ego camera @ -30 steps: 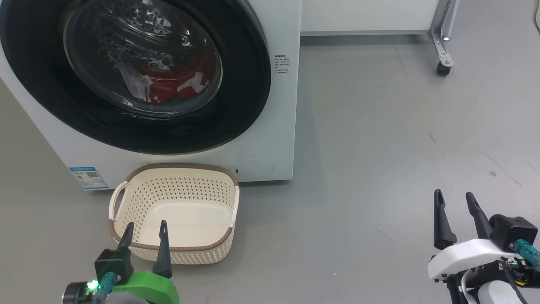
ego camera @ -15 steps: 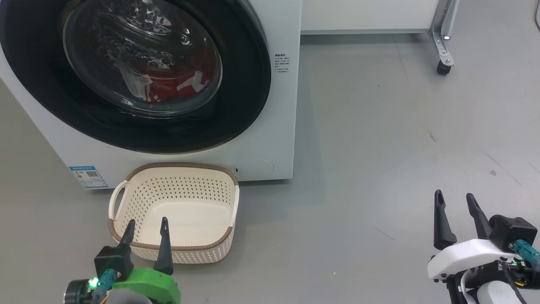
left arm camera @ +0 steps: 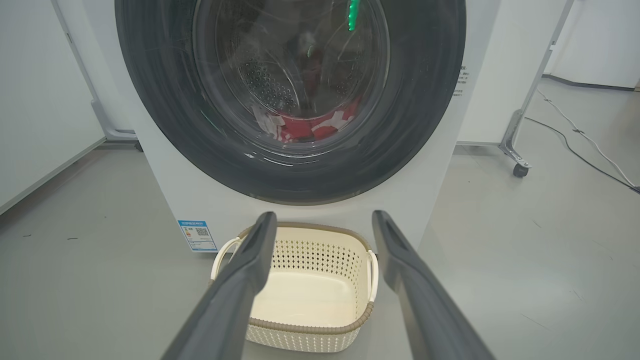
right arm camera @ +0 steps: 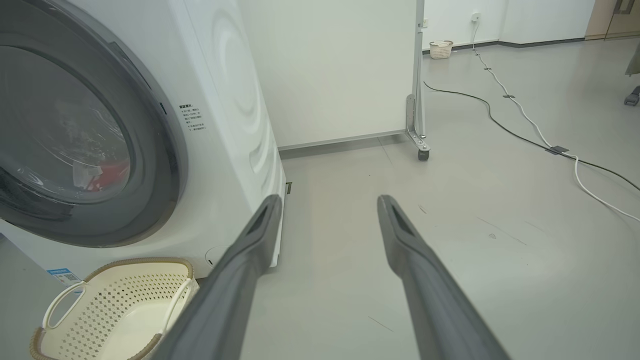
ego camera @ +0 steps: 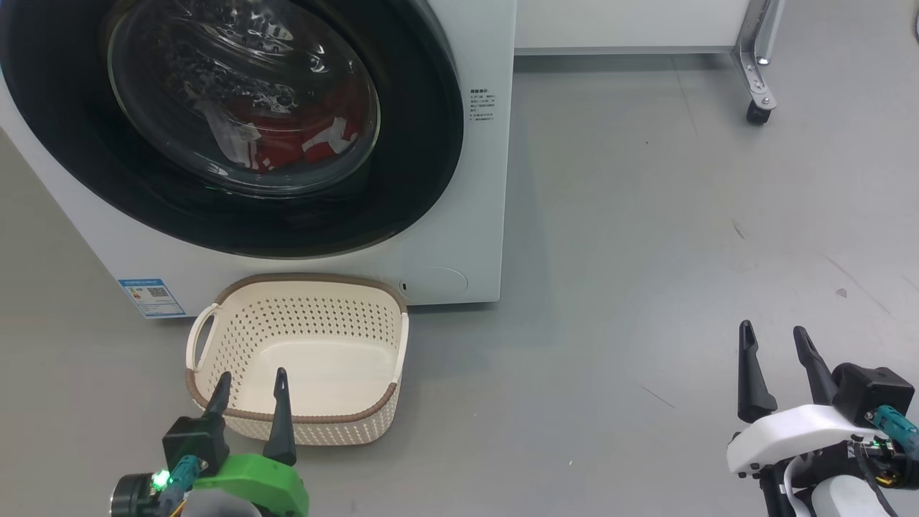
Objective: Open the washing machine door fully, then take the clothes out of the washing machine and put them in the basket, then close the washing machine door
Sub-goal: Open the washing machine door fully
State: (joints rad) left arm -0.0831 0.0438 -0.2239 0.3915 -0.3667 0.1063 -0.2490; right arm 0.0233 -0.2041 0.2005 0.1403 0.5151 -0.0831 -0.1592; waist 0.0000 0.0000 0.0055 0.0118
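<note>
a white front-loading washing machine (ego camera: 467, 215) stands on a grey floor (ego camera: 646, 251), in the upper left of the head view. the washing machine door (ego camera: 423, 158), round with a glossy black rim and a bulging glass centre, sits closed against the machine. through the glass, red clothes (ego camera: 316, 140) with white stripes lie low in the drum. a cream basket (ego camera: 309, 278) with a brown rim sits on the floor just in front of the machine, below the door. the left end effector (ego camera: 253, 373) hovers at the lower left, released, its two dark fingers spread and holding nothing. its tips line up with the basket's near rim, and the door is ahead and above, well apart. in the left wrist view the basket shows between the fingers. the right end effector (ego camera: 774, 327) hangs at the lower right over the floor, also released and holding nothing, well to the right of the machine and basket.
</note>
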